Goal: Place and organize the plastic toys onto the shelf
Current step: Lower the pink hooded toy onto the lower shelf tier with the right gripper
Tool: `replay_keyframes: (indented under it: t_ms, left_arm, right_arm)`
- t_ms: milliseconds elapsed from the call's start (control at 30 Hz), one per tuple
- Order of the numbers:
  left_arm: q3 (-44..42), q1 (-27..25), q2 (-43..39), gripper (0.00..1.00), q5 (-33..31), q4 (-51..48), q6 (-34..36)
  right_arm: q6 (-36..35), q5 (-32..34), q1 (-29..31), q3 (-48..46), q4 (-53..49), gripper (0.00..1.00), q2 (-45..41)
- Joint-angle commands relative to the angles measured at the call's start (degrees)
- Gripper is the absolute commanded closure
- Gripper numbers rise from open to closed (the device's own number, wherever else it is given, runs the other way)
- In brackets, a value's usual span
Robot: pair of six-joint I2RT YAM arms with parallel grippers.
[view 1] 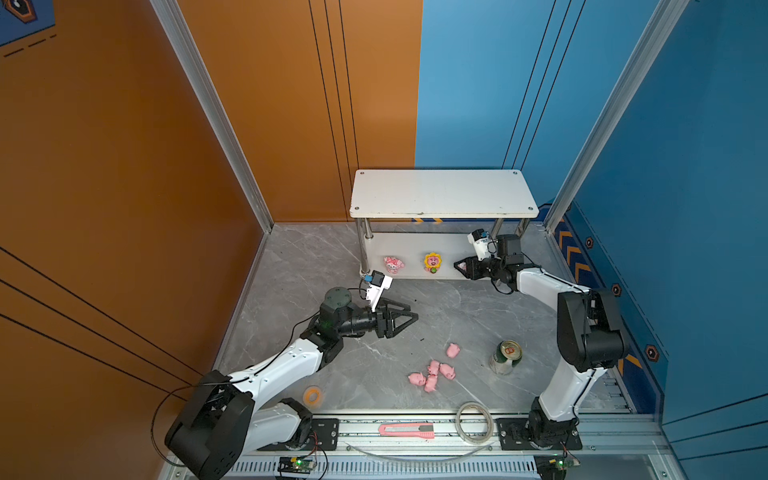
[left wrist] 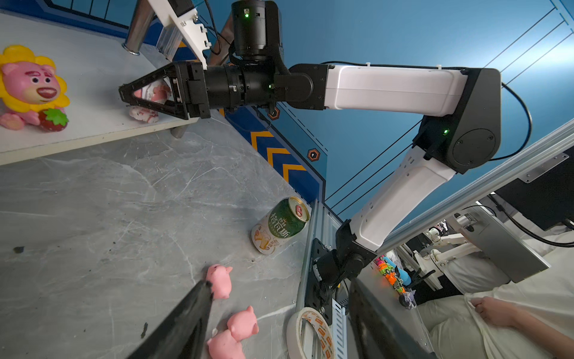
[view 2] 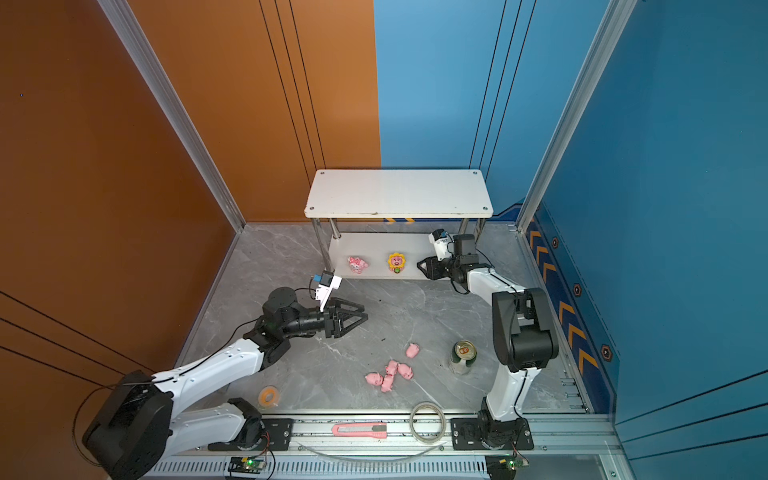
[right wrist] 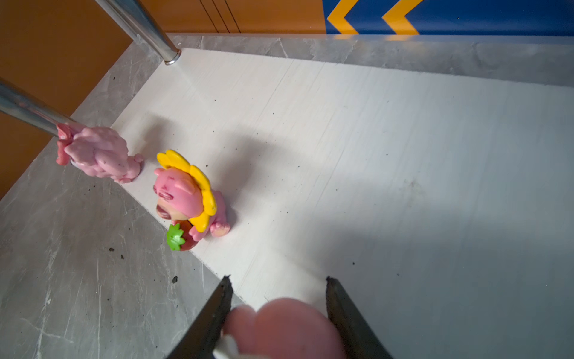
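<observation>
Grey marble tabletop [view 1: 478,316], with our right claw [view 1: 457,265] clenched on the white-pink figurine [right wrist: 279,329] at the front edge of the lower tier of the shelf [right wrist: 403,155]: we should carry it inward, stand it upright beside the sunflower figurine [view 1: 432,262], then release; our left claw [view 1: 413,314] gapes empty before the shelf.

Smooth plastic pigs [view 1: 433,367], chrome legs [right wrist: 143,28], matt shelf [view 1: 440,193]

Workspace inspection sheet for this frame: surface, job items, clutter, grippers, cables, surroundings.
Surface: grey marble table, dark specks.
Job's things: white shelf; pink-white figurine and sunflower figurine on lower tier; five pink pigs loose on table.
Clutter: green can, pink utility knife, orange tape roll, pale tape roll.
Grippers: left gripper open, empty; right gripper shut on white-pink figurine at lower tier.
Cables: black cable loops beside left arm base.
Surroundings: orange wall, blue wall; person's hand outside cell.
</observation>
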Motion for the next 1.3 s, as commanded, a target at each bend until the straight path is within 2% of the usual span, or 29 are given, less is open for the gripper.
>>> replay_keyframes:
  t_ms: [0,300,500,600,700,1000,1267]
  left_arm:
    - [2.0,0.54,1.05,0.3,1.6,1.57,0.0]
    - [3.72,0.24,4.18,0.3,1.95,2.8,-0.78]
    - [4.63,-0.16,5.26,0.3,1.95,2.8,-1.09]
    - [4.88,-0.45,5.67,0.3,1.86,2.89,-1.2]
    - [5.02,-0.71,5.92,0.3,1.68,2.89,-1.17]
    - [5.25,-0.98,6.51,0.3,1.6,2.98,-1.38]
    - [5.4,-1.05,7.46,0.3,1.59,3.94,-1.63]
  right_arm:
    - [-4.27,-4.09,-0.17,3.14,-1.62,0.96,0.81]
    - [-9.95,-4.75,-1.32,8.04,-9.13,0.94,4.25]
    - [-9.67,-4.42,-2.03,7.83,-8.83,0.85,4.46]
    - [-9.2,-3.08,-2.13,7.45,-8.35,0.84,4.39]
    - [-8.77,-1.91,-2.3,7.01,-7.4,0.77,4.48]
    - [-7.15,-0.55,-3.43,6.98,-4.84,0.76,5.98]
    - [-6.7,-0.83,-3.73,5.94,-3.85,0.49,5.29]
